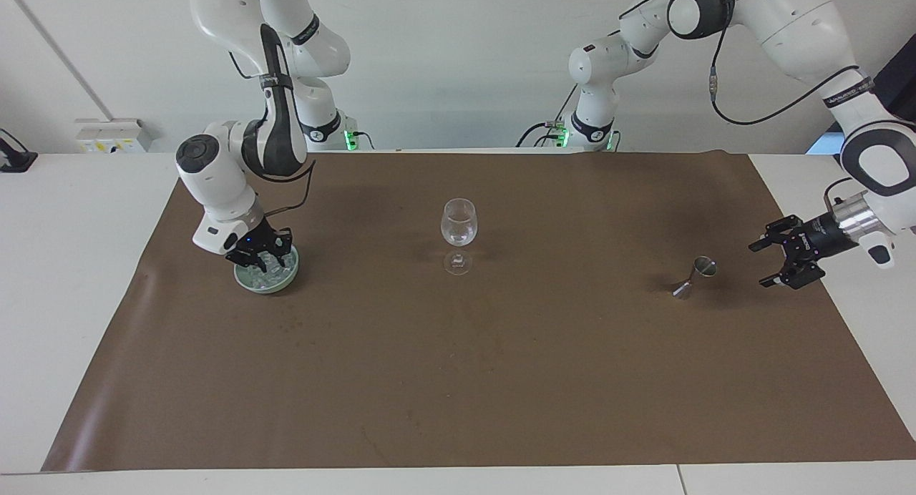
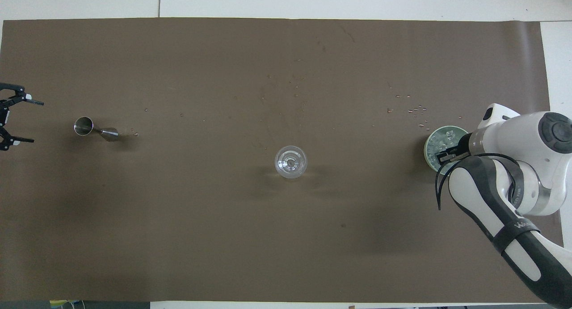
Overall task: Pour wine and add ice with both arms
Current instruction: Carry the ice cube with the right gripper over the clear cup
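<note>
Cover: brown paper sheet (image 1: 458, 380), matt and faintly creased, spread over the white table (image 1: 64, 216); we judge it is there to catch spills.
Left arm: white jointed arm (image 1: 801, 23) reaching to its own end of the sheet. The left gripper (image 1: 776, 260) hangs raised by the sheet's edge, fingers spread wide and empty, well apart from the jigger; we read this as a tool set down after pouring.
Right arm: white arm (image 1: 215, 187) bent steeply down so its tool can reach into the dish. The right gripper (image 1: 259, 257) sits inside the dish among the cubes; we cannot tell whether its fingers have clamped a cube.
Wine glass: clear stemmed glass (image 1: 458, 232), round bowl, upright at the sheet's middle, between both arms so either may reach it. We see no ice in it.
Dish: shallow round pale-green dish (image 2: 429, 141) at the right arm's end.
Jigger: small metal double cone (image 1: 693, 277), upright on the sheet.
Ice: small whitish-clear cubes (image 2: 442, 137), heaped in the dish.
</note>
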Robot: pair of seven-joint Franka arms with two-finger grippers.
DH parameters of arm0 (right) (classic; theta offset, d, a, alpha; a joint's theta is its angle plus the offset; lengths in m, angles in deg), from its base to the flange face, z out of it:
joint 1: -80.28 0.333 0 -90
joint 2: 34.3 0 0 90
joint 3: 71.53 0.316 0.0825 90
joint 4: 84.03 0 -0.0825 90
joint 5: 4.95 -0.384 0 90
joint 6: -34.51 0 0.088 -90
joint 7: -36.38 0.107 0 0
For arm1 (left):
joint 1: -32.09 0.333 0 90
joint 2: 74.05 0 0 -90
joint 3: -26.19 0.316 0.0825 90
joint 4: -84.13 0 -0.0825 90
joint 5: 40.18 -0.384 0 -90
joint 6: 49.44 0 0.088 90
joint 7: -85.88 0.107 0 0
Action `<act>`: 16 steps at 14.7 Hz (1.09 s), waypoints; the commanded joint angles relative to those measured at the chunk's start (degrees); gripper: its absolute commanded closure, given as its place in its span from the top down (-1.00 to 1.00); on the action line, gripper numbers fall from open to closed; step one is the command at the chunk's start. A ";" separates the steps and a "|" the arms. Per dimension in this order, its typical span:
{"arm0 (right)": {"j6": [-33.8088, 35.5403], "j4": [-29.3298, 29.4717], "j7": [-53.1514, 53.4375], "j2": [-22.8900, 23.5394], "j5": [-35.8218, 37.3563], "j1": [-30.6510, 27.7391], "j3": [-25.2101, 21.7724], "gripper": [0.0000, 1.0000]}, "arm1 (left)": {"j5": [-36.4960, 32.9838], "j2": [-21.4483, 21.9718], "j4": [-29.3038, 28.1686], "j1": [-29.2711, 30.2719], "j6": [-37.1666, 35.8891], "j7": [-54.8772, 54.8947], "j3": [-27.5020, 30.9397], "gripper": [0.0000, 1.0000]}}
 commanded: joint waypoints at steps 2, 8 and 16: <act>-1.19 -2.53 -1.79 -1.64 -1.12 -0.30 0.13 -0.28 | -2.09 5.28 -0.70 -1.59 -2.26 0.33 0.00 1.00; -1.28 -2.62 -1.70 -1.64 -1.12 -0.39 0.13 -0.41 | -10.52 11.44 -1.58 -8.80 -4.20 12.44 0.09 1.00; -1.28 -2.27 -1.70 -1.56 -1.12 -0.39 0.13 -0.63 | -17.91 15.32 -3.16 -17.07 -4.65 35.02 0.09 1.00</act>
